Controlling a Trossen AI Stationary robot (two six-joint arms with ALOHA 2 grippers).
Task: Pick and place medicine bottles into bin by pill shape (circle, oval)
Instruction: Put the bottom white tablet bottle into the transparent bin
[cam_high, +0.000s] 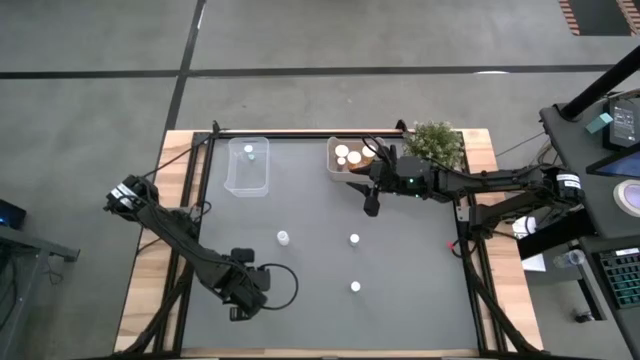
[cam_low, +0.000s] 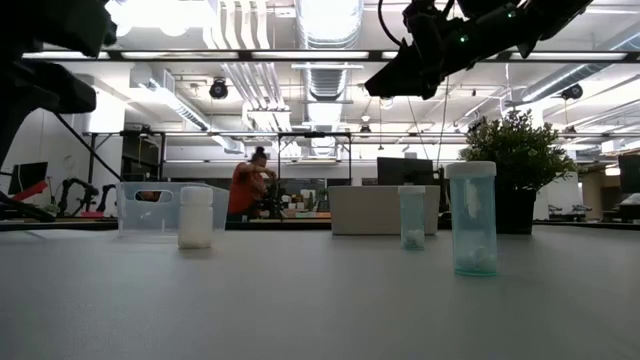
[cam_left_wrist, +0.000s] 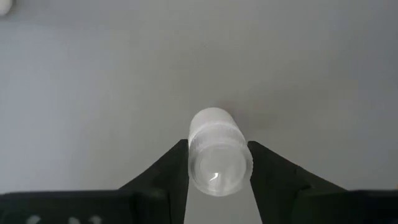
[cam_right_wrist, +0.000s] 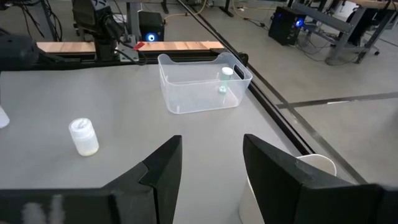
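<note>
My left gripper (cam_high: 240, 300) is near the table's near left corner, shut on a small pale bottle (cam_left_wrist: 214, 134). My right gripper (cam_high: 372, 205) is open and empty above the table, just in front of the tan bin (cam_high: 332, 160), which holds several white-capped bottles (cam_high: 347, 155). The clear bin (cam_high: 248, 170) at the far left holds one bottle (cam_high: 250, 152). Three more bottles stand upright on the grey table: one at left centre (cam_high: 283, 238), one at the centre (cam_high: 354, 239) and one nearer the front (cam_high: 355, 287). My left gripper pinches the pale bottle's round sides (cam_left_wrist: 194, 155) between its two fingers, one finger (cam_left_wrist: 168, 168) on each side. One round end of the bottle (cam_left_wrist: 216, 171) faces the wrist camera and the other end points at the table. I cannot tell whether it is lifted clear.
A green potted plant (cam_high: 435, 143) stands at the far right, beside the tan bin. Wooden strips (cam_high: 140, 300) edge the table on both sides. In the low view a person (cam_low: 245, 185) stands in the room far behind the table.
</note>
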